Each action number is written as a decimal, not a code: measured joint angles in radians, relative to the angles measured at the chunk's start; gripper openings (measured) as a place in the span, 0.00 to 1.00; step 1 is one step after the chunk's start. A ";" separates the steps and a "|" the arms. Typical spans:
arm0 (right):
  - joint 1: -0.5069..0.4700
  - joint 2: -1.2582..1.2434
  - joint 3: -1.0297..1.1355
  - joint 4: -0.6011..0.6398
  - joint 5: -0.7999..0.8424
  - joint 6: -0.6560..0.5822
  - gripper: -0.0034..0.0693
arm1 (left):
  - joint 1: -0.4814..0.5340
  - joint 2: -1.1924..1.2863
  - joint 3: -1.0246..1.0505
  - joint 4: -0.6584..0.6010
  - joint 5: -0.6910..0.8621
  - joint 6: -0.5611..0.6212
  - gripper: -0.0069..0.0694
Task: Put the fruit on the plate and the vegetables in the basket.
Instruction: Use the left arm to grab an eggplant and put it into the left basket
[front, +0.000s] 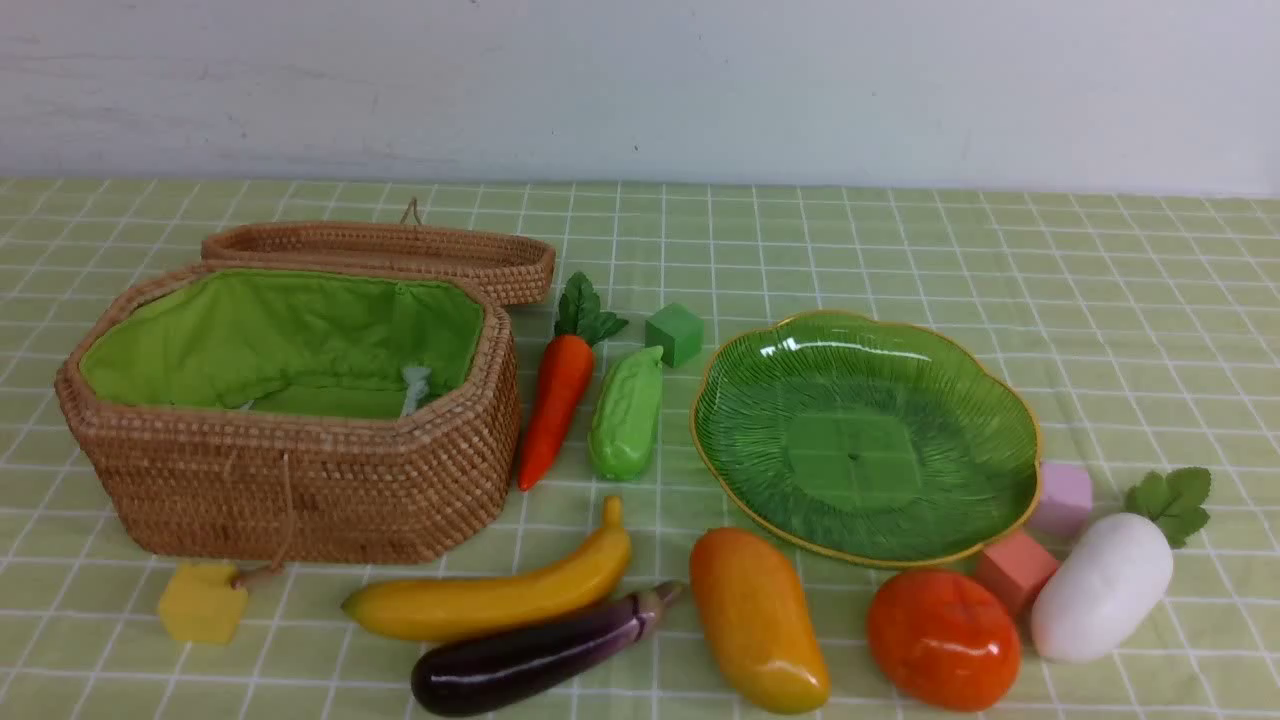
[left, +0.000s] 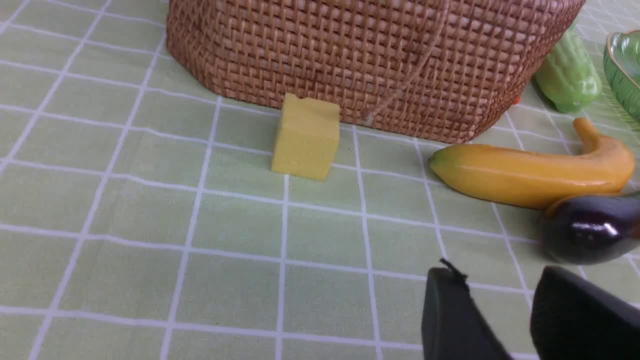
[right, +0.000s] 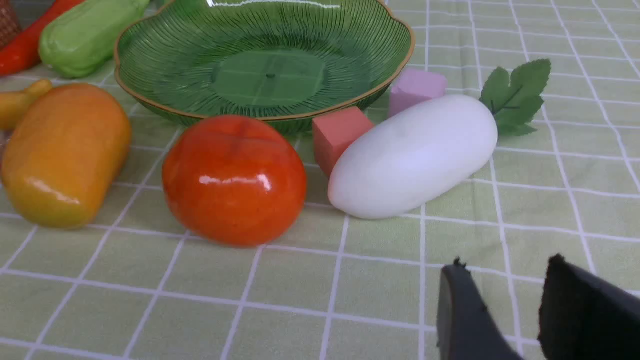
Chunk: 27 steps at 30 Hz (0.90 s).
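Green-checked tablecloth (front: 900, 240) under a plain pale wall (front: 640, 80), that's your workspace. Your basket (front: 300, 480) sits on the left with its lid (front: 380, 250) flipped open behind it, green lining showing. Just right of it the carrot (front: 555, 410) and the light-green pod (front: 627, 420) lie side by side, with a green cube (front: 674, 333) just past the pod. The plate (front: 865, 440) is right of those.

All three fruits lie on the cloth along the near edge. The banana (front: 500, 600) is by the basket's front corner, the mango (front: 757, 620) is in front of the plate's rim, and the persimmon (front: 943, 640) is right of the mango. The eggplant (front: 530, 655) runs along the banana's near side, touching it I think, tough call from this angle.

The radish (front: 1100, 585) is far right, with a salmon cube (front: 1015, 570) tucked between it, the persimmon and the plate, and a lilac cube (front: 1063, 497) behind that. A yellow cube (front: 202, 602) sits by the basket's near wall.

Your left gripper (left: 495, 280) hangs low over bare cloth near the eggplant's fat end, jaws partly apart, gripping nothing. Your right gripper (right: 505, 270) is the same deal: partly parted, empty, low in front of the radish.
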 joint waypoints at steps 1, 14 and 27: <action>0.000 0.000 0.000 0.000 0.000 0.000 0.38 | 0.000 0.000 0.000 0.000 0.000 0.000 0.40; 0.000 0.000 0.000 0.001 0.000 0.000 0.38 | 0.000 0.000 0.000 0.000 0.000 0.000 0.40; 0.000 0.000 0.000 0.001 0.000 0.000 0.38 | 0.000 0.000 0.000 0.010 -0.020 0.001 0.40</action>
